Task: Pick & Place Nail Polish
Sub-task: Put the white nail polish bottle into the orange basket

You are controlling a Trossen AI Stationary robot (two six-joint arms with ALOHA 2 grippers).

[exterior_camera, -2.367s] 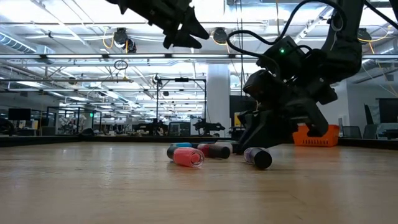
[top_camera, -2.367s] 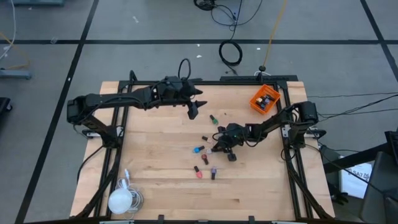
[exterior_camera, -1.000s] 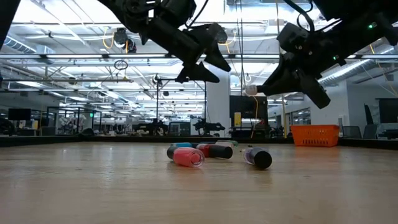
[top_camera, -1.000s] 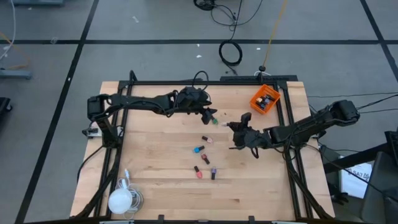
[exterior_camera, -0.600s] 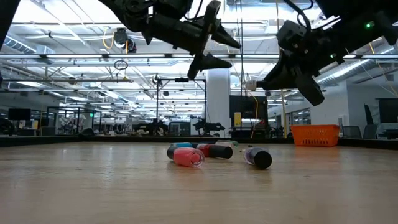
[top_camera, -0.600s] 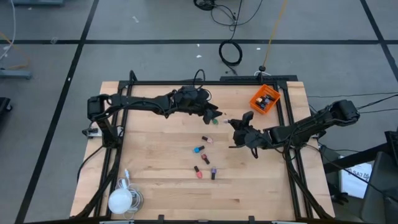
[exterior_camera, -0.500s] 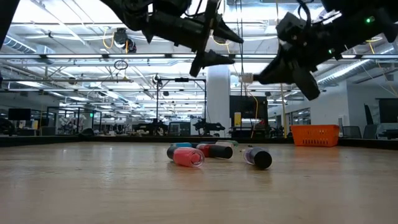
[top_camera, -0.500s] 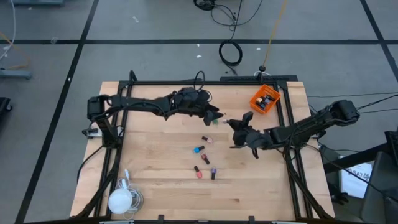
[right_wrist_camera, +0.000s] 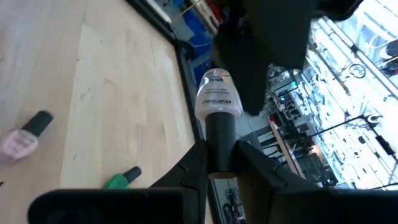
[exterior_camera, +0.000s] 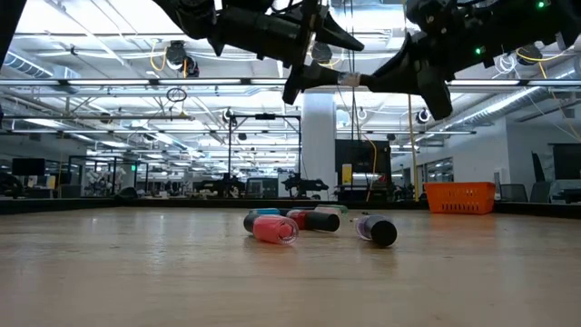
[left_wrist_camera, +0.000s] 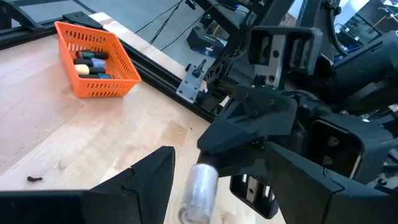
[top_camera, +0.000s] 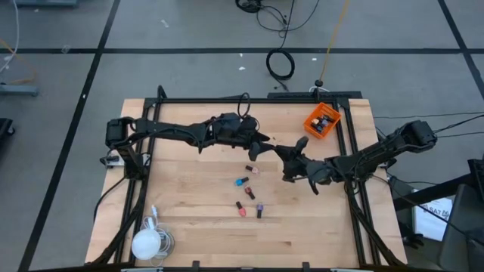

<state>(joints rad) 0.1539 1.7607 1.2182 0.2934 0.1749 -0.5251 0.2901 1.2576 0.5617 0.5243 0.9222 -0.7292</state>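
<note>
My right gripper (top_camera: 286, 153) is shut on a small pale nail polish bottle (right_wrist_camera: 217, 99) with a dark cap, high above the table's middle. My left gripper (top_camera: 265, 146) faces it, open. Its two fingers stand on either side of the bottle's pale body (left_wrist_camera: 199, 183), and no touch shows. Several other tiny bottles lie on their sides on the wood: a pink one (top_camera: 252, 169), a teal one (top_camera: 242, 182), a red one (top_camera: 240, 209) and a purple one (top_camera: 259, 211). A green one (right_wrist_camera: 121, 180) lies below the grippers. My right gripper pinches the bottle's dark cap (right_wrist_camera: 221, 134) between its two fingers. The fingers come about level from the table's right side and lie along the bottle. The pale body sticks out past the fingertips toward the left gripper, and the bottle is lifted clear of the table (exterior_camera: 349, 80).
An orange bin (top_camera: 321, 121) holding several bottles stands at the table's far right corner; it also shows in the left wrist view (left_wrist_camera: 96, 59). A white round object with a cord (top_camera: 147, 243) lies at the near left corner. Black frame rails (top_camera: 227, 100) run along the table's edges.
My right gripper has risen with the bottle and carried it toward the left gripper, turning from steeply down to about level. My left gripper has come down and gone a little toward the right gripper. The bottle's body now lies between the left fingers.
</note>
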